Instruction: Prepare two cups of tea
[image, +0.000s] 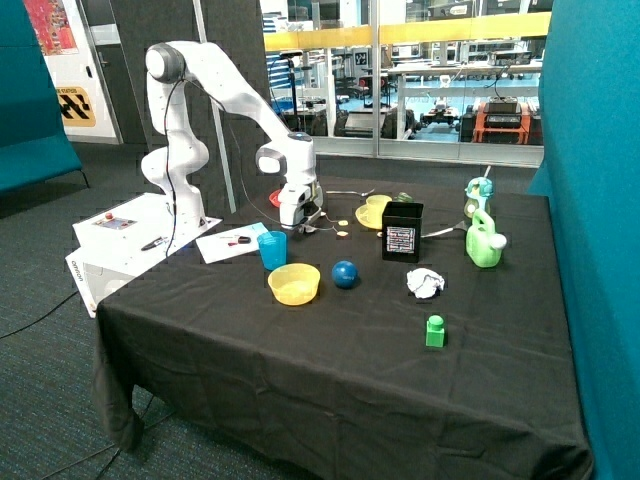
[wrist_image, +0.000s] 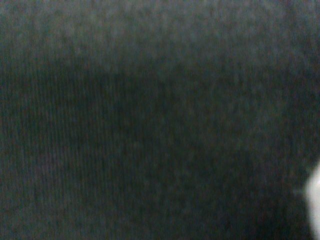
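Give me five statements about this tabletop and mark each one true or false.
1. The gripper is low over the black tablecloth, behind the blue tumbler. True.
2. The blue ball lies inside the yellow bowl. False: it lies on the cloth beside the bowl.
3. The black box stands upright near the yellow cup. True.
4. The crumpled paper ball sits in the blue tumbler. False: it lies on the cloth, nearer the box.
5. The green watering can lies tipped over. False: it stands upright.
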